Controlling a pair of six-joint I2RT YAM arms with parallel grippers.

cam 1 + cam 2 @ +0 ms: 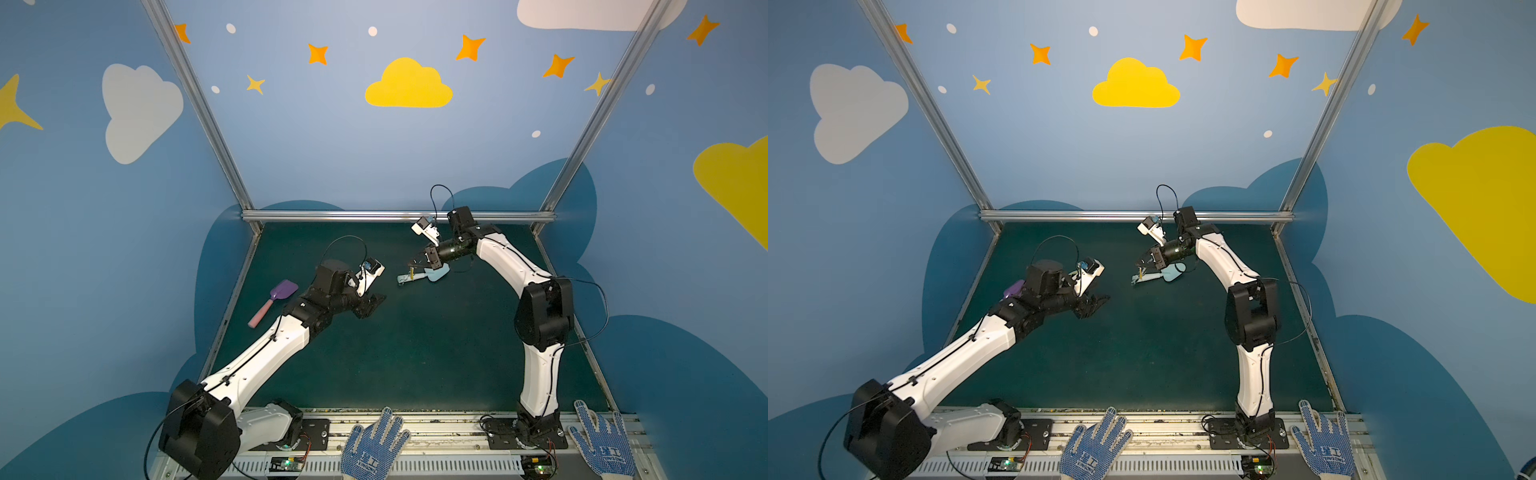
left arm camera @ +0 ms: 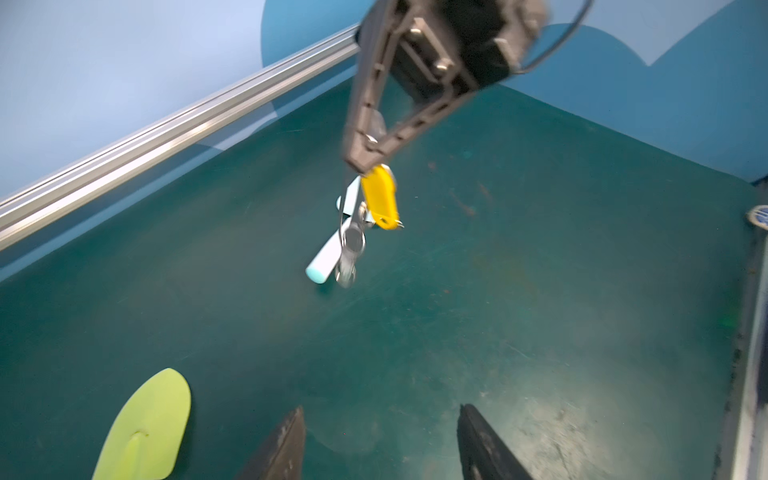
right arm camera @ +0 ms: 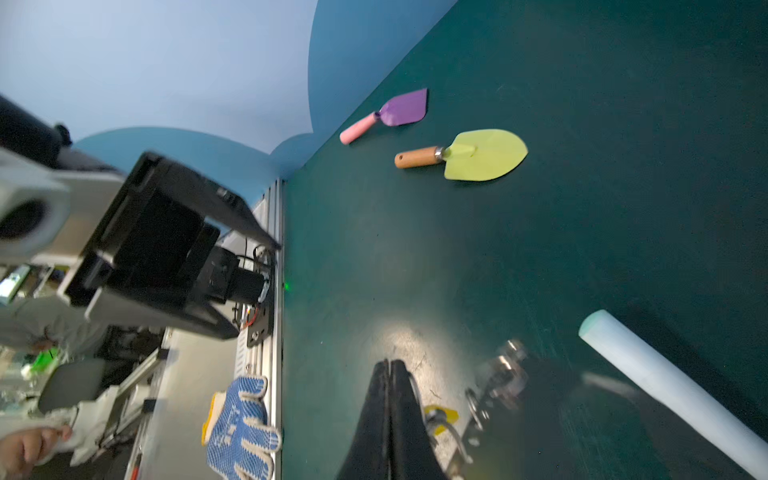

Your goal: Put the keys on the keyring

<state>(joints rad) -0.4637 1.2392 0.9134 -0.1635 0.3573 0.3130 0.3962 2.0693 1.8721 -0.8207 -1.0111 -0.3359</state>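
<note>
Your right gripper (image 2: pixel 365 154) is pressed together on the top end of the keys (image 2: pixel 374 208). They hang from it toward the back of the mat (image 2: pixel 540 291), in front of the pale blue trowel (image 2: pixel 326 259). Their long axis runs roughly straight down: the yellow tag (image 2: pixel 380 201) is uppermost at the fingertips and the silver key (image 2: pixel 351 249) is beneath it, tip downward. You cannot tell whether that tip touches the mat.

The tag is oblong and glossy. The key is blurred, with a thin wire loop beside it.

Your left gripper (image 2: pixel 382 444) is spread and empty, well apart from the keys.

Both top views reduce the keys to a yellow sliver, while the left wrist view shows tag and key apart. Only the right wrist view shows the green trowel (image 3: pixel 482 156) whole, near the purple trowel (image 3: pixel 403 109).
</note>
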